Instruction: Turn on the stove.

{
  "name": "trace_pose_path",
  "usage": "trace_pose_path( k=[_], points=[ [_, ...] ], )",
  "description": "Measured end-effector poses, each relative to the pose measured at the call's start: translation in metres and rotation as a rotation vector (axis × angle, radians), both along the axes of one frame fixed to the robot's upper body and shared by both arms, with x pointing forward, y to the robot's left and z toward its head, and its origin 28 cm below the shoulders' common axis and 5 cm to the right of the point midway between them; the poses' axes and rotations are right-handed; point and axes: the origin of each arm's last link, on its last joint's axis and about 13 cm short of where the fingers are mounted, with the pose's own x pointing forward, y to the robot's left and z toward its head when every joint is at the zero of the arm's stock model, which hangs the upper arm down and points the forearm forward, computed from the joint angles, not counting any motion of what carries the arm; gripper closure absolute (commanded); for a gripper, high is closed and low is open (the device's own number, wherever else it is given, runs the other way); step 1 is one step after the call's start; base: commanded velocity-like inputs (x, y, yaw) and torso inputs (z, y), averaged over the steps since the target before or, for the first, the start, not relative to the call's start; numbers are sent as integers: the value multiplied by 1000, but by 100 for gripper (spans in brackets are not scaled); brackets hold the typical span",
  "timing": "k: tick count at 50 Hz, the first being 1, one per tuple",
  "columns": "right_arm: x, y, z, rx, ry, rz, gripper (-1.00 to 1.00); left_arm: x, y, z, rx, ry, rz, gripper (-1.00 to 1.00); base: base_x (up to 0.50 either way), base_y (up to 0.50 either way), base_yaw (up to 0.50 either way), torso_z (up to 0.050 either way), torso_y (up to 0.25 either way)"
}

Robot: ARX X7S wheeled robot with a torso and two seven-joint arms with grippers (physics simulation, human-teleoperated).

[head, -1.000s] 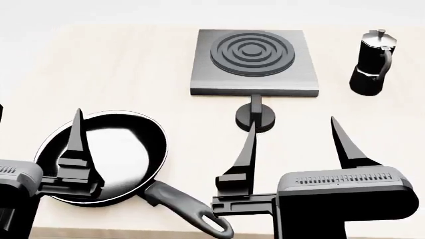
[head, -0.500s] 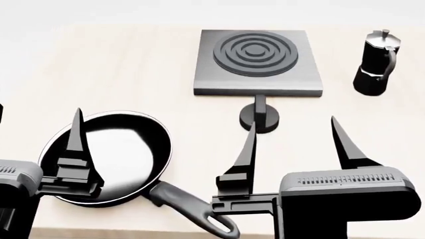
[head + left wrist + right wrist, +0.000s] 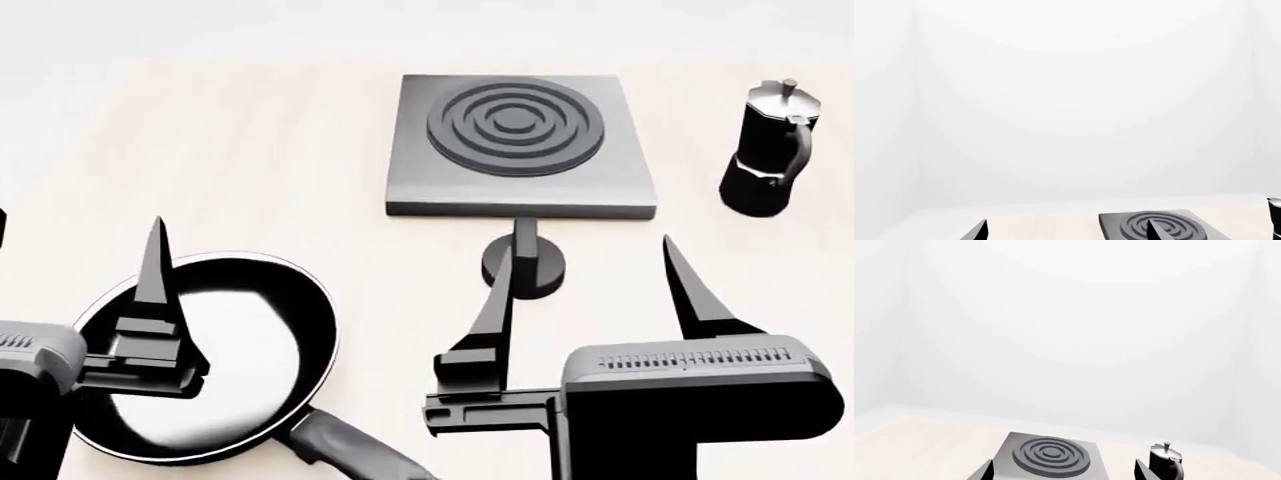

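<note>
The stove is a grey square plate with a dark ringed burner at the table's far middle. Its black finned knob sits just in front of the plate. My right gripper is open and empty, short of the knob; its left finger overlaps the knob's edge in the head view. My left gripper is open and empty above the frying pan. The stove also shows in the left wrist view and in the right wrist view, beyond the open grippers.
A black frying pan lies at the near left, its handle pointing to the near edge. A black moka pot stands to the right of the stove and shows in the right wrist view. Bare light wood table surrounds them.
The stove, knob, pan and moka pot have slid lower and nearer in the head view. Both grippers keep their places in the view and stay open.
</note>
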Motion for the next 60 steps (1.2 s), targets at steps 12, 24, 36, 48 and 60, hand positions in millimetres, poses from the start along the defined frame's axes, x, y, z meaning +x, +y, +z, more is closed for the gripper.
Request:
trace_pose_path(
  k=[12, 24, 36, 48, 60],
  points=[
    [0, 0, 0, -1, 1, -1, -100, 0, 0, 0, 0, 0, 1, -100, 168, 0, 0, 0, 0],
    [0, 0, 0, 0, 2, -2, -100, 0, 0, 0, 1, 0, 2, -100, 169, 0, 0, 0, 0],
    [0, 0, 0, 0, 3, -3, -100, 0, 0, 0, 1, 0, 4, -100, 167, 0, 0, 0, 0],
    [0, 0, 0, 0, 5, -4, -100, 0, 0, 0, 1, 2, 5, -100, 166, 0, 0, 0, 0],
    [1, 0, -1, -1, 6, -5, -100, 1, 1, 0, 0, 2, 5, -100, 167, 0, 0, 0, 0]
  ],
)
